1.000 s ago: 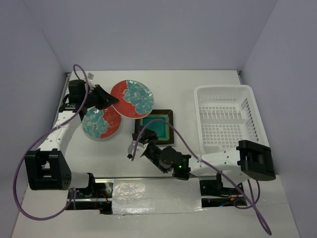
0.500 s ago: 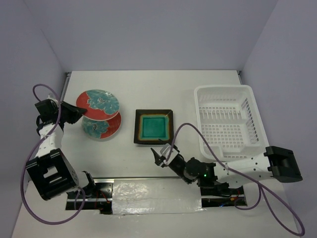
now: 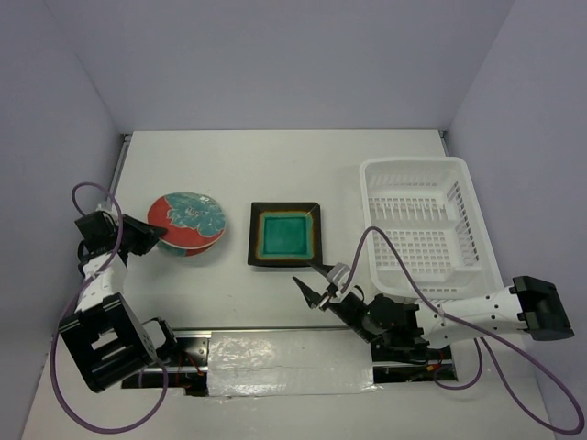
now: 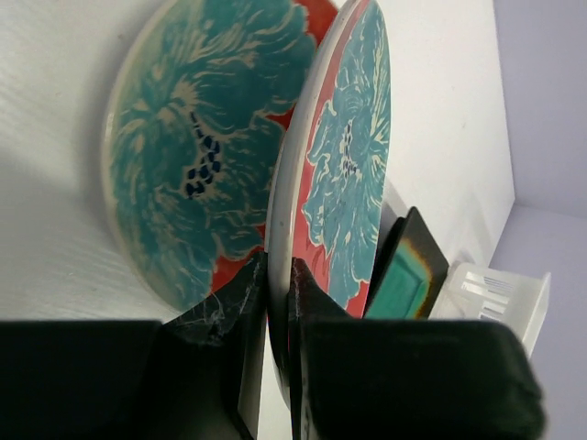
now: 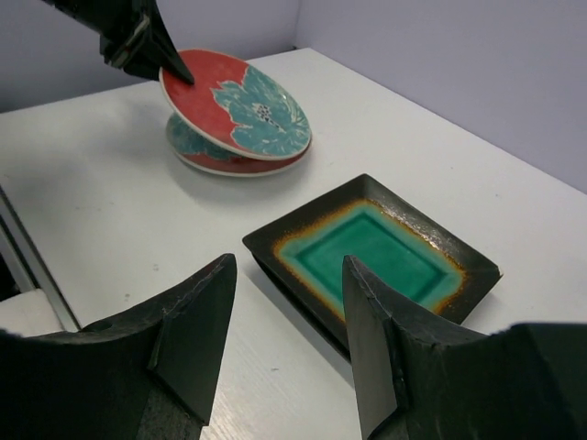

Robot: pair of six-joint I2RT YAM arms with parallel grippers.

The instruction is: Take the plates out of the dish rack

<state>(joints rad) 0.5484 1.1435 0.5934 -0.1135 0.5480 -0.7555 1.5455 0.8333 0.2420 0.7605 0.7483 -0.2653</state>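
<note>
My left gripper [image 3: 154,235] is shut on the near rim of a round red-rimmed floral plate [image 3: 190,213]. It holds the plate tilted just above a second round floral plate [image 3: 197,246] lying on the table. In the left wrist view the fingers [image 4: 246,302] clamp the held plate's rim [image 4: 280,220] beside the lower plate [image 4: 188,137]. The square teal plate [image 3: 286,235] lies mid-table. No amber-centred plate shows. My right gripper [image 3: 318,291] is open and empty, near the square plate [image 5: 371,252]. The white dish rack [image 3: 463,197] stands at the right with no plates visible in it.
The dish rack's corner shows behind the square plate in the left wrist view [image 4: 500,289]. The left gripper [image 5: 138,41] and both round plates [image 5: 238,105] show at the far end of the right wrist view. A dark strip [image 3: 275,344] runs along the table's near edge.
My left arm has swung left and towards me, lowering the held round plate over the other round plate. My right gripper has drawn back right from the square plate.
</note>
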